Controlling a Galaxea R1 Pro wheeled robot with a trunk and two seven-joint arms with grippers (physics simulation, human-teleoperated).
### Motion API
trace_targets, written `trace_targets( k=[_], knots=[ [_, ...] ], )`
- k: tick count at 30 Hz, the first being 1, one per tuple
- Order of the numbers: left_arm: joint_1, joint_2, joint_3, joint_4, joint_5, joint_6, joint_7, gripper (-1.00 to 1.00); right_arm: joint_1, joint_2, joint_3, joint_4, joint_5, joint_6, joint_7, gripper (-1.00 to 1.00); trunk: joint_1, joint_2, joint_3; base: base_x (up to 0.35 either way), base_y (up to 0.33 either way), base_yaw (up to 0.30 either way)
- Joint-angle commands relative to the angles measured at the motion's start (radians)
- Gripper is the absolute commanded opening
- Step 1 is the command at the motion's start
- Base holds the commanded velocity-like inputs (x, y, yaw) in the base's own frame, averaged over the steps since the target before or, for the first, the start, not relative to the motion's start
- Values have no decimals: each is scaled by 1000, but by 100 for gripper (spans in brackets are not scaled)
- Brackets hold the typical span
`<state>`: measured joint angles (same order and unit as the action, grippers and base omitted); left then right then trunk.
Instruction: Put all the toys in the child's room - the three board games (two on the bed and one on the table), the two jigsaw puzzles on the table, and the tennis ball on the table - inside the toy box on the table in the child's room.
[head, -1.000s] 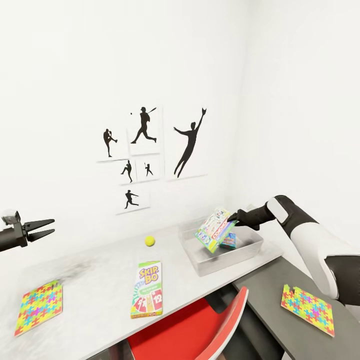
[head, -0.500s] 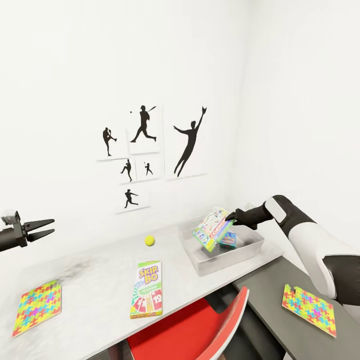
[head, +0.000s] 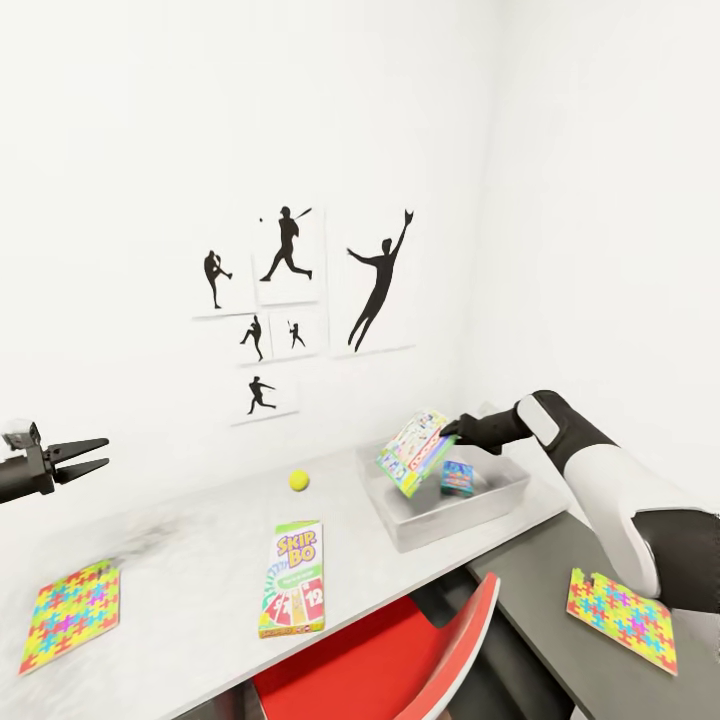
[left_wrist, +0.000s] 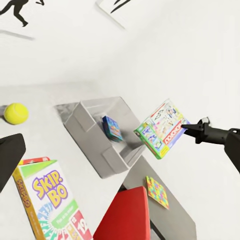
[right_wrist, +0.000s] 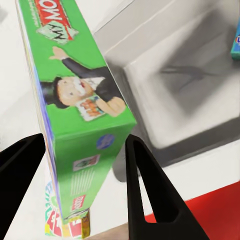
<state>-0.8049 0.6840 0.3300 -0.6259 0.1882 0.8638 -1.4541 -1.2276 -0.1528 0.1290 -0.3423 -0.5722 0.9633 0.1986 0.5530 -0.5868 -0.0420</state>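
Left end effector (head: 95, 453) hangs idle above the desk's (head: 190, 570) near-left end, its two dark fingers spread apart and holding nothing. Below it, close to the front edge, lies one jigsaw puzzle (head: 70, 613), a thin flat square of yellow, pink, blue and green pieces. Further along, the Skip-Bo box (head: 294, 577) rests flat, green and yellow with purple lettering, and behind it the small yellow-green tennis ball (head: 298, 481) sits alone near the wall.

Next comes the toy box (head: 400, 520), a shallow light-grey bin with sloping sides. The small blue board game (head: 457, 478) already lies inside it. Over the bin's left half hangs the Monopoly box (head: 412, 453), tilted steeply with one corner dipping toward the bin floor. Its face is white with a red logo, its edges green; the right wrist view shows a green side with the top-hatted mascot.

Pinching that box by its upper corner is the right end effector (head: 450, 431), fingers closed on opposite faces. To finish this step well, I judge the box should be swung a little further over the bin's middle, levelled and lowered before release, so it drops flat beside the blue game rather than catching on the rim.

On the lower dark section to the right lies the second jigsaw puzzle (head: 620, 618).
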Motion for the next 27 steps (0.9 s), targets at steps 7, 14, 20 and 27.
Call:
trace_targets(
  k=[7,14,20,27],
  knots=[
    [-1,-1,0,0,0,10,-3,100,-1,4,8,0,9,-14,10,-100,27,-51,-24,0,0,0],
    [-1,-1,0,0,0,9,-3,100,-1,4,9,0,9,-21,10,-100,54,-100,-46,0,0,0],
    [-1,-1,0,0,0,9,-3,100,-1,5,11,0,9,-21,10,-100,77,-142,-65,0,0,0],
    [-1,-1,0,0,0,9,-3,100,-1,6,12,0,10,-21,9,-100,104,-191,-87,0,0,0]
  ],
)
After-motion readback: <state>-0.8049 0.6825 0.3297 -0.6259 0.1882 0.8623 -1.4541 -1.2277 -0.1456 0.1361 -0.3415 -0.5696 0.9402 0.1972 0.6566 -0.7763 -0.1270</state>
